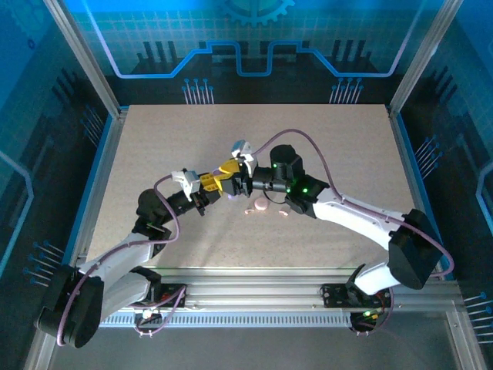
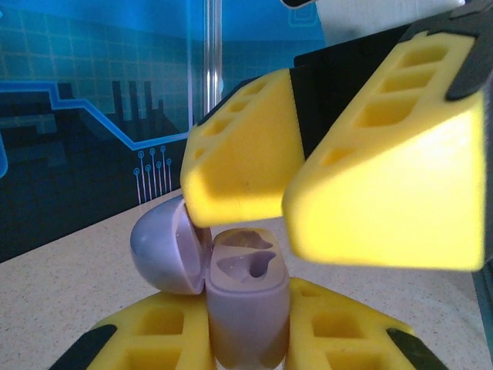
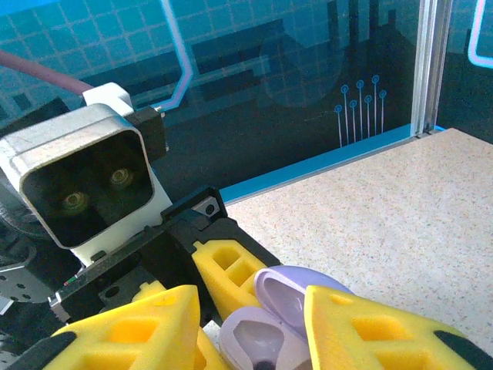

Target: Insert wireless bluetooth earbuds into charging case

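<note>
Lilac plastic charging case [image 2: 245,308], lid [image 2: 162,247] open, is clamped in left jaws; right jaws, apart just above, might knock the lid shut.

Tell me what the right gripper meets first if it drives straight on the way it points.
Likely the open lilac plastic charging case, held by the left gripper and sitting between the right gripper's yellow fingers; depth is unclear.

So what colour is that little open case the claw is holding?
The case is lilac purple, clearest in the left wrist view.
</note>
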Controlling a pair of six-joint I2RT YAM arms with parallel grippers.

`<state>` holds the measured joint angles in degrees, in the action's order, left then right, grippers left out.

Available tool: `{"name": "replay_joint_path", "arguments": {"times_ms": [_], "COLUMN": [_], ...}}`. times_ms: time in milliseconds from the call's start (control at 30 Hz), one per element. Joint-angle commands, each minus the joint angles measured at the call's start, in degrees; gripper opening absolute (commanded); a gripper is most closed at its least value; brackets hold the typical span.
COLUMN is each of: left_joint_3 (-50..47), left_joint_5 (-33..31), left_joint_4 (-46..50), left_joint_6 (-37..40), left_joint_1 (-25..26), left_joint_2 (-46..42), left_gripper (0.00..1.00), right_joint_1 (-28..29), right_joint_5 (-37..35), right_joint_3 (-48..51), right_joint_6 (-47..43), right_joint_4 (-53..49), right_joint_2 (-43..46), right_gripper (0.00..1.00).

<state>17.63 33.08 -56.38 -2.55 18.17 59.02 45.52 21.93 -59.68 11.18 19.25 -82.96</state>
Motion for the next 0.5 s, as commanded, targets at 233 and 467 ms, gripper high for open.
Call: {"name": "replay_joint_path", "arguments": {"times_ms": [233, 467], "left_joint_3": [1.98, 2.02], "left_joint_5": [-0.06, -2.80], "left_joint_4": [-0.35, 3.10], "left_joint_6": [1.93, 2.70], "left_joint_1": [0.73, 0.70], "left_joint_2": [-1.20, -1.93], "left_gripper": [0.12, 0.12], "right_joint_1": [-1.37, -3.39], "right_joint_5": [-8.43, -9.50], "right_joint_3": [1.60, 3.58], "right_joint_6": [2.75, 8.12], "right_joint_4": [-4.20, -13.27], "right_joint_2": [7.84, 8.32], "right_gripper": [0.45, 0.44]}}
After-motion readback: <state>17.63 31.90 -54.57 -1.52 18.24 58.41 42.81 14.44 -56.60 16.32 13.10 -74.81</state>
